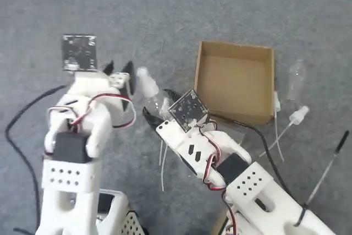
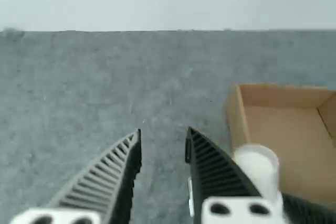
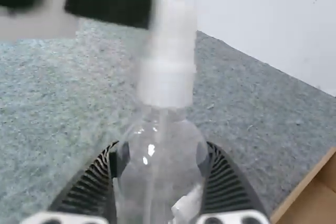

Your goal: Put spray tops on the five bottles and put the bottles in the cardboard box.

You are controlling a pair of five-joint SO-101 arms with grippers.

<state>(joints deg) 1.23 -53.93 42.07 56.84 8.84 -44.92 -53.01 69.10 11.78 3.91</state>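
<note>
Noting right gripper point(image 3: 160, 153) clamped on the bottle point(image 3: 157, 135), spray top point(image 3: 168, 61) above its jaws, left gripper point(image 2: 164, 132) gaping alongside: best check top sits straight before carrying to cardboard box point(image 1: 236, 83).

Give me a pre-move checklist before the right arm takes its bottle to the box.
1. Grip: right gripper shut on the bottle body: ok.
2. Spray top sits on that bottle's neck: ok. Fully seated: cannot tell.
3. Left gripper open and empty, close beside the top. Clearance: cannot tell.
4. Cardboard box open-topped, nothing inside: ok.
5. All bottles topped: not ok. An uncapped bottle and a loose spray top lie on the table beside the box.
</note>
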